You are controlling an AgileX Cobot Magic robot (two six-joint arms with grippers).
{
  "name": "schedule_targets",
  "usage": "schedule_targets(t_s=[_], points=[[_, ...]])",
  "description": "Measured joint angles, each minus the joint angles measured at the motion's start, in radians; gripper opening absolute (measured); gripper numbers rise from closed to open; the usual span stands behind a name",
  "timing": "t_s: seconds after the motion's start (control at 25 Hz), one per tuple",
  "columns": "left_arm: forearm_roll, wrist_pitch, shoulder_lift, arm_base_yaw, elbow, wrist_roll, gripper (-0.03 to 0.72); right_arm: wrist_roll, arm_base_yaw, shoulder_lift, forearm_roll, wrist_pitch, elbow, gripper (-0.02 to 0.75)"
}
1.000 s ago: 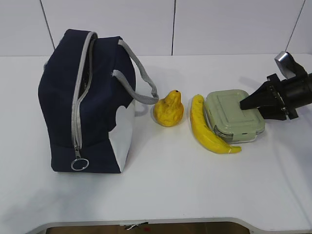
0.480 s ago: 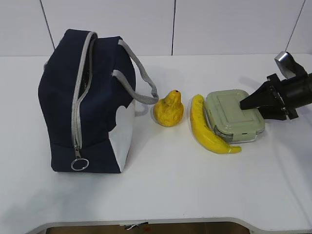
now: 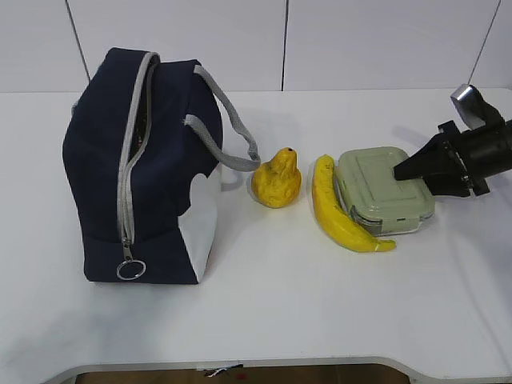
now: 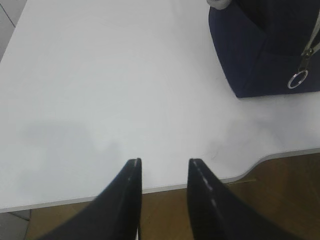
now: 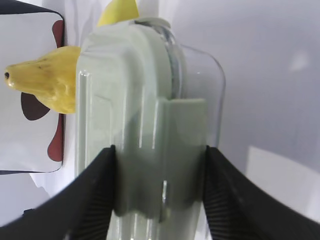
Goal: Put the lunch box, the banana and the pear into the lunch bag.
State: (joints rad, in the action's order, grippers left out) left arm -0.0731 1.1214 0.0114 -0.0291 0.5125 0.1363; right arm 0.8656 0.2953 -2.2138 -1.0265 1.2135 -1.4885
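Observation:
The navy lunch bag (image 3: 136,160) stands upright at the left, with its grey zipper partly open along the top. To its right, the pear (image 3: 277,180), the banana (image 3: 340,212) and the green-lidded lunch box (image 3: 380,188) lie in a row on the table. Reaching in from the right edge, my right gripper (image 3: 398,172) has its fingers pressed against the lid side and the clear base of the lunch box (image 5: 140,100). Beyond the box in that wrist view are the pear (image 5: 45,82) and the banana tip (image 5: 120,12). My left gripper (image 4: 165,162) is open and holds nothing, over the table's front edge near the lunch bag (image 4: 265,50).
The bag's grey strap handle (image 3: 232,136) droops toward the pear. Its zipper ring pull (image 3: 130,270) hangs at the bag's lower front. The white table (image 3: 264,304) stretches in front of the objects, and its front edge curves near the left gripper.
The right gripper's jaws have narrowed slightly onto the lunch box. Bag, pear, banana and left gripper have not moved.

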Motion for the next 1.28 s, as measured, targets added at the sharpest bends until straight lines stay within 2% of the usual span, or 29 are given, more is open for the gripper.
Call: schedule_targets(t_s=[0.36, 1.0, 1.28], points=[[0.000, 0.000, 0.000, 0.000, 0.000, 0.000, 0.241, -0.005, 0.000, 0.000, 0.000, 0.000, 0.000, 0.389], [0.000, 0.000, 0.000, 0.000, 0.000, 0.000, 0.241, -0.228, -0.004, 0.063, 0.066, -0.037, 0.000, 0.387], [0.000, 0.000, 0.000, 0.000, 0.000, 0.000, 0.241, -0.263, -0.004, 0.098, 0.081, -0.041, 0.002, 0.387]])
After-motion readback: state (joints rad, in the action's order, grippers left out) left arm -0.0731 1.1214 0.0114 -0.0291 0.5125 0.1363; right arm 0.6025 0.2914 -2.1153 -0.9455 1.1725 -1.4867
